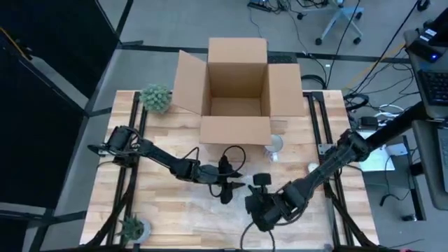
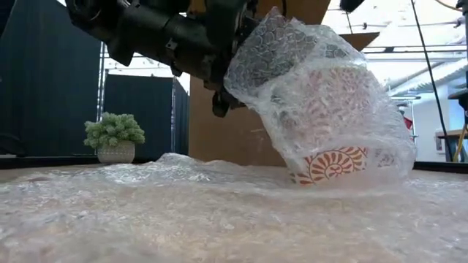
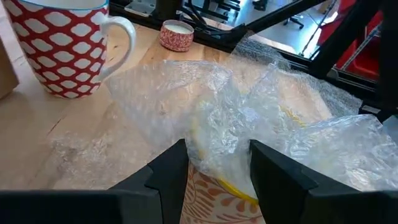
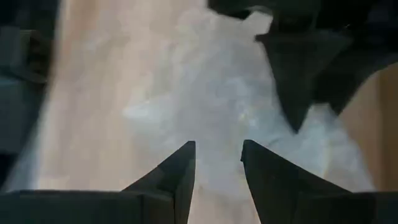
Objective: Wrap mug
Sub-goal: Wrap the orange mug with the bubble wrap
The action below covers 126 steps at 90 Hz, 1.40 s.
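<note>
Left gripper (image 3: 217, 165) pinches the bubble wrap (image 2: 322, 95) over the tilted orange mug (image 2: 333, 164) mid-table, before the box (image 1: 236, 87). Right gripper (image 4: 217, 163) hovers nearby, jaws slightly spread, holding nothing.

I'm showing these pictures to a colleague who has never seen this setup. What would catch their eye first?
Probably the orange-patterned mug, tilted at mid-table and swathed in bubble wrap, with the left gripper closed on the wrap above it. Next, the big open cardboard box at the table's far edge, and the red-and-white mug standing unwrapped in front of it. The right gripper hovers open over the wrap spread on the table.
</note>
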### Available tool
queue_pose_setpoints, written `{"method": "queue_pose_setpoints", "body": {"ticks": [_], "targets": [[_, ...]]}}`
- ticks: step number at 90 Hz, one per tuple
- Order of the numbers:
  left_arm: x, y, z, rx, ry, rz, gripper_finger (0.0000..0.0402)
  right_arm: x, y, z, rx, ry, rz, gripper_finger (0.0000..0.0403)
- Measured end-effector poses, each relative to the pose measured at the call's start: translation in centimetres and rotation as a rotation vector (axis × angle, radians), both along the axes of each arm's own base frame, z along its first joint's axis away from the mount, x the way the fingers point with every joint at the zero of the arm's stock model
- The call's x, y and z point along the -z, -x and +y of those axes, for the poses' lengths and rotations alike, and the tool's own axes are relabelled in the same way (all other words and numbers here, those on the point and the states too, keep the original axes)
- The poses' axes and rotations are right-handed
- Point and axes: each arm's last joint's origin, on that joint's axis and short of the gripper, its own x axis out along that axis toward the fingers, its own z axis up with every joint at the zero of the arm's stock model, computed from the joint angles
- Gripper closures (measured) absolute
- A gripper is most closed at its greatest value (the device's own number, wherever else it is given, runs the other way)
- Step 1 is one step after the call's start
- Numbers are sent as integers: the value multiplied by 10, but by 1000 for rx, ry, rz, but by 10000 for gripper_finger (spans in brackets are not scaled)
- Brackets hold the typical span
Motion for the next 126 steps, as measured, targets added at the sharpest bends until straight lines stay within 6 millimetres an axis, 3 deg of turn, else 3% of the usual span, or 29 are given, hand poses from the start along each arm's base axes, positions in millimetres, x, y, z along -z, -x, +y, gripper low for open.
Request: {"method": "queue_pose_setpoints", "body": {"ticks": [12, 38, 67, 81, 98, 115, 126], "targets": [[0, 0, -1, 5, 2, 0, 252, 17, -12, -7, 36, -18, 30, 284], [-1, 0, -1, 12, 6, -4, 252, 73, -27, -20, 92, -47, 209, 284], [-2, 0, -1, 14, 7, -7, 252, 81, -35, -28, 113, -109, 214, 268], [-2, 1, -1, 16, 6, -4, 252, 64, -30, -29, 90, -187, 229, 230], [-2, 1, -1, 20, 7, -2, 252, 17, -16, -33, 52, -308, 166, 190], [-2, 1, -2, 20, 7, -3, 252, -29, 7, -46, 44, -373, 77, 182], [-2, 1, -2, 20, 7, -4, 252, -41, 20, -62, 171, -257, 41, 187]]}}
